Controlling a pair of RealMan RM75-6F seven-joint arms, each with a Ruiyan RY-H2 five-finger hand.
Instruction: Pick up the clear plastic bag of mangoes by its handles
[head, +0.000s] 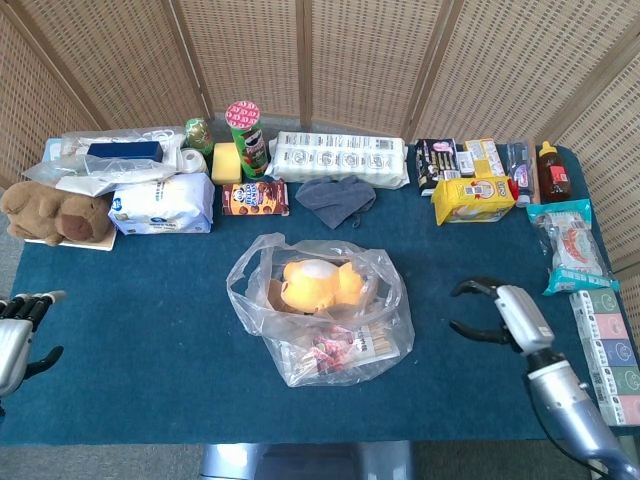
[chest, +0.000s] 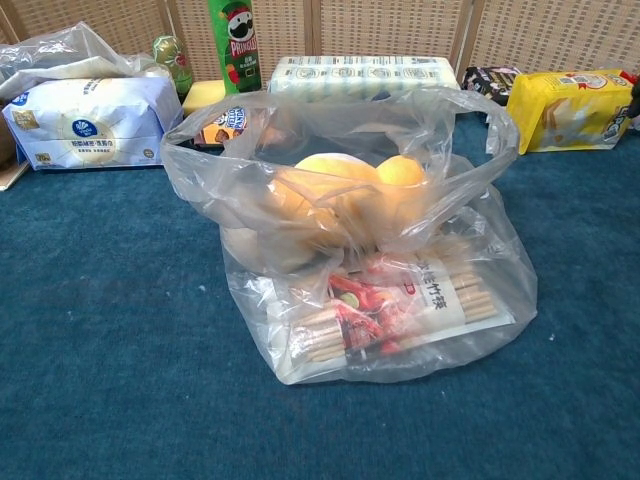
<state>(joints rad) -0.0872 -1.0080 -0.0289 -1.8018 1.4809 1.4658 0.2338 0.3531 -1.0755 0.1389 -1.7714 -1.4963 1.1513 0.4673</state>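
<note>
The clear plastic bag (head: 320, 320) (chest: 350, 230) sits in the middle of the blue table, its mouth gaping upward. Yellow mangoes (head: 318, 283) (chest: 350, 190) lie inside, above a flat packet of bamboo sticks (chest: 395, 312). The bag's handle loops (chest: 490, 125) stand loose at its rim, held by nothing. My right hand (head: 497, 317) hovers over the cloth to the right of the bag, fingers spread toward it and empty. At the left table edge my left hand (head: 17, 335) stays raised, fingers apart, holding nothing. Only a fingertip of my right hand shows in the chest view.
Along the back stand a Pringles can (head: 246, 138), a long white pack (head: 342, 158), a grey cloth (head: 336, 198), a white pouch (head: 160, 207) and a plush bear (head: 55, 215). Yellow pack (head: 472, 198) and snack bags (head: 572, 250) crowd the right side.
</note>
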